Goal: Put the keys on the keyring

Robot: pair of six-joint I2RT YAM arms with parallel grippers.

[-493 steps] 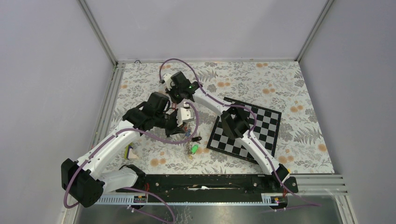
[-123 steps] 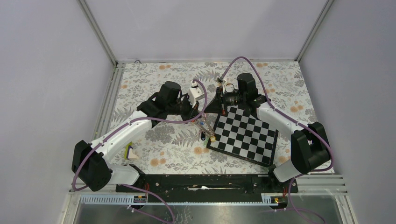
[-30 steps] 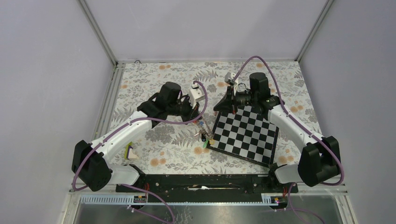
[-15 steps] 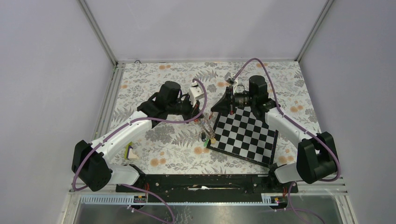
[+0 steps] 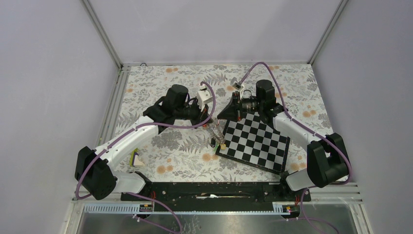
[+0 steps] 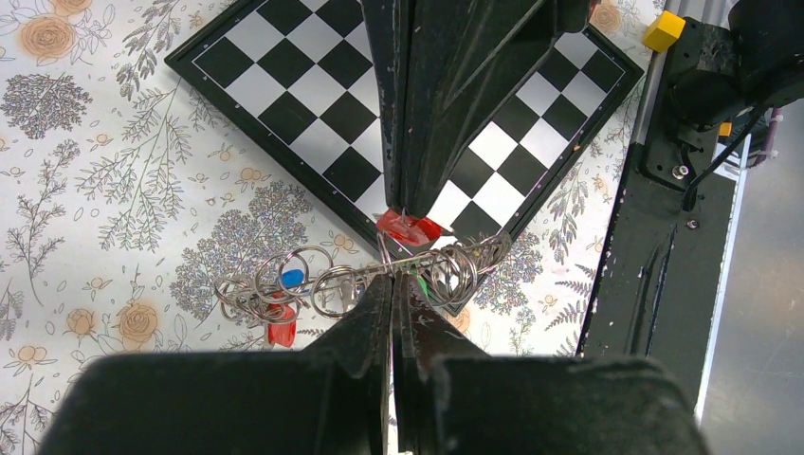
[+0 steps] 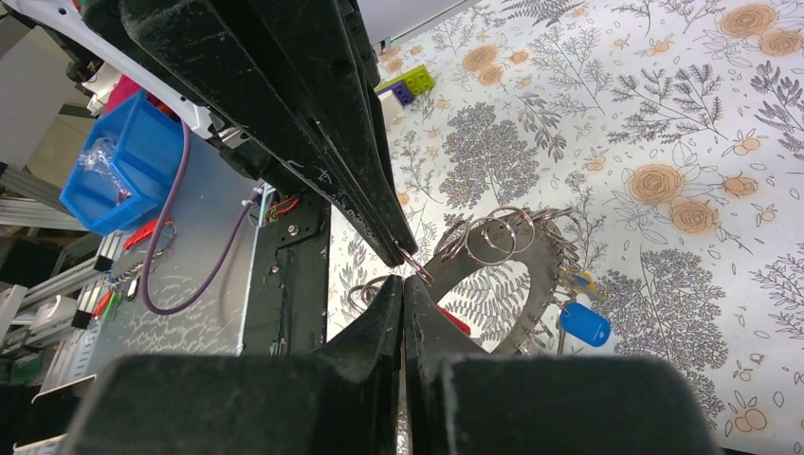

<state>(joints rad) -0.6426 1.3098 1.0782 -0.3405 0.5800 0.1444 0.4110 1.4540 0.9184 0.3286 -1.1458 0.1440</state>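
Observation:
My left gripper (image 5: 210, 121) is shut on the keyring (image 6: 427, 261), which hangs edge-on at its tips (image 6: 393, 282). In the right wrist view the keyring (image 7: 536, 288) is a broad dark grey band. Several small split rings and keys dangle from it, among them a blue key (image 7: 583, 323) and a red one (image 6: 280, 327). My right gripper (image 5: 220, 114) is shut and points at the left gripper, tip to tip (image 7: 403, 282). Another red key (image 6: 408, 227) hangs right at its tips, apparently pinched there, just above the ring.
A chessboard (image 5: 255, 141) lies tilted under and to the right of both grippers. Small toy bricks (image 5: 135, 158) sit near the left arm's base. The black base rail (image 6: 664, 237) runs along the near edge, with a yellow block (image 6: 664, 30) on it.
The right gripper has slid left over the board's corner, closing up to the left gripper's tips. Before that, the left arm carried the hanging keyring to the right and a little higher.

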